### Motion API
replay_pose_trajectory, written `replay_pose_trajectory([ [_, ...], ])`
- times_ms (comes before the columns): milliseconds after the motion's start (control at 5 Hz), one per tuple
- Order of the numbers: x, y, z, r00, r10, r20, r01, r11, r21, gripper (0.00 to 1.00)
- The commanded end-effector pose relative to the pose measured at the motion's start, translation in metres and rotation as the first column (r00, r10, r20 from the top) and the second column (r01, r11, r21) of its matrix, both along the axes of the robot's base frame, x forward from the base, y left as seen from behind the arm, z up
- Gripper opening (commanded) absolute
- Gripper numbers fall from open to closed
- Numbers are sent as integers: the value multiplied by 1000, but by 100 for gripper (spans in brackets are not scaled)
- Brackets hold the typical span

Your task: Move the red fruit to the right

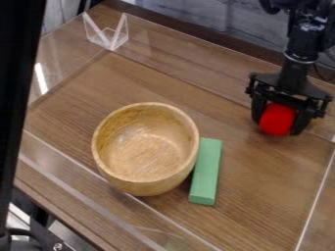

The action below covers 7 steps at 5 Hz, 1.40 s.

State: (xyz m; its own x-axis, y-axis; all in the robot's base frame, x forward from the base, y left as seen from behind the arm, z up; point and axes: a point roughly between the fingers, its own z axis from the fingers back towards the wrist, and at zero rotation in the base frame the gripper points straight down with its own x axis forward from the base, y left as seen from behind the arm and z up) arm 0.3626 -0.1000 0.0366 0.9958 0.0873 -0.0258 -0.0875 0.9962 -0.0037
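Observation:
The red fruit [276, 120] is a small round red ball on the wooden table at the right, close to the clear wall. My gripper [284, 116] points straight down over it, its black fingers [258, 102] standing low on either side of the fruit. The jaws stand about as wide as the fruit, which sits between the fingers. I cannot tell whether the left finger touches it. The fruit's top is hidden by the gripper body.
A wooden bowl [145, 147] stands at the table's front middle, with a green rectangular block [207, 171] lying right beside it. A clear plastic wall [314, 211] runs along the right and front edges. A clear stand [106, 32] sits at the back left.

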Motion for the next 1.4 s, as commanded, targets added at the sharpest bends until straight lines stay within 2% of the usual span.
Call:
replay_pose_trajectory([
  [0,11,-10,18,998,-40,50,41,999,-18,100],
  [200,11,-12,19,997,-63,42,64,998,-22,100],
  [600,10,-14,32,999,32,26,-31,999,-29,100],
  [800,7,-8,38,998,48,29,-47,998,-44,0],
  [1000,5,-3,42,998,56,28,-54,997,-52,0],
  [1200,-1,-3,23,998,55,23,-53,997,-61,0],
])
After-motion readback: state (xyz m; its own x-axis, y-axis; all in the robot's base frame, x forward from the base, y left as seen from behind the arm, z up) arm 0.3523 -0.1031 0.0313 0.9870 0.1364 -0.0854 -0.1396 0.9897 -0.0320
